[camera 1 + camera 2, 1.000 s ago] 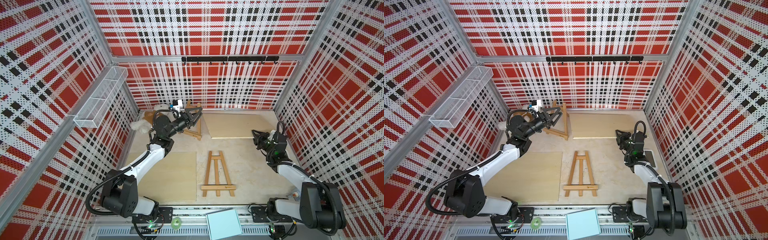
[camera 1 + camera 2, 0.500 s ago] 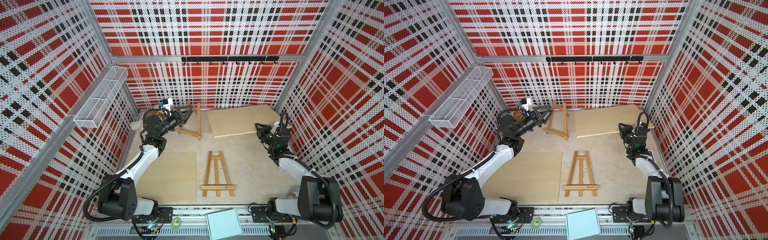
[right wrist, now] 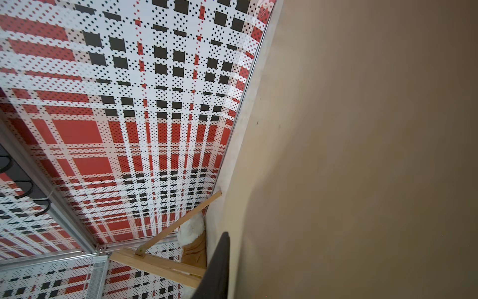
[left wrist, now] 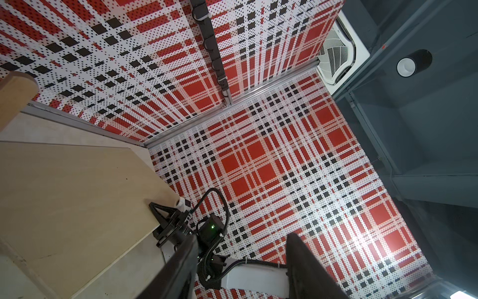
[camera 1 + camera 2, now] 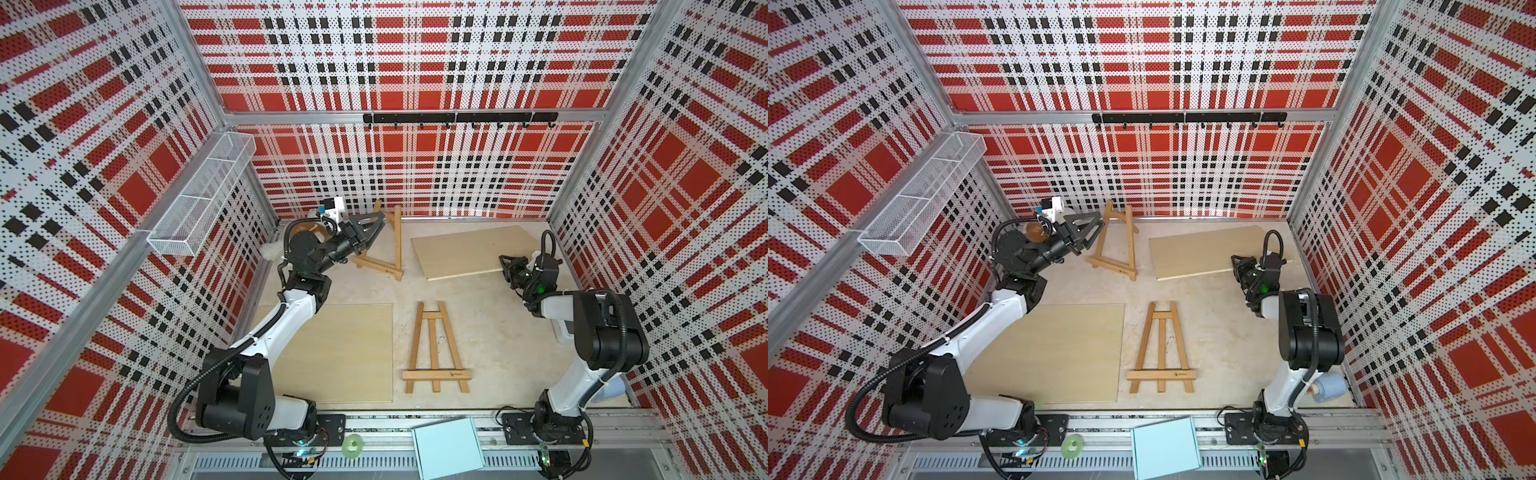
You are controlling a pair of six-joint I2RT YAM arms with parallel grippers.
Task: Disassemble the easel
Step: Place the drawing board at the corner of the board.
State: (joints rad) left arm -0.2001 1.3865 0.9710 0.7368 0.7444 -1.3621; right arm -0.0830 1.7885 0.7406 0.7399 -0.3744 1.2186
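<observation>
Front rail: teal box (image 5: 446, 446), green tape roll (image 5: 352, 444). Near centre of table (image 5: 498, 332), flat easel (image 5: 434, 353) lies down, top pointing away. Near board (image 5: 340, 353) flat to its left, small gap between. Further back, right gripper (image 5: 509, 268) clenched on near-right edge of far board (image 5: 465, 249); can't tell if board is off the table. Back left, left gripper (image 5: 374, 227) released, fingers spread, nothing between them, just beside standing easel (image 5: 388, 249), upright near back wall; contact can't tell
</observation>
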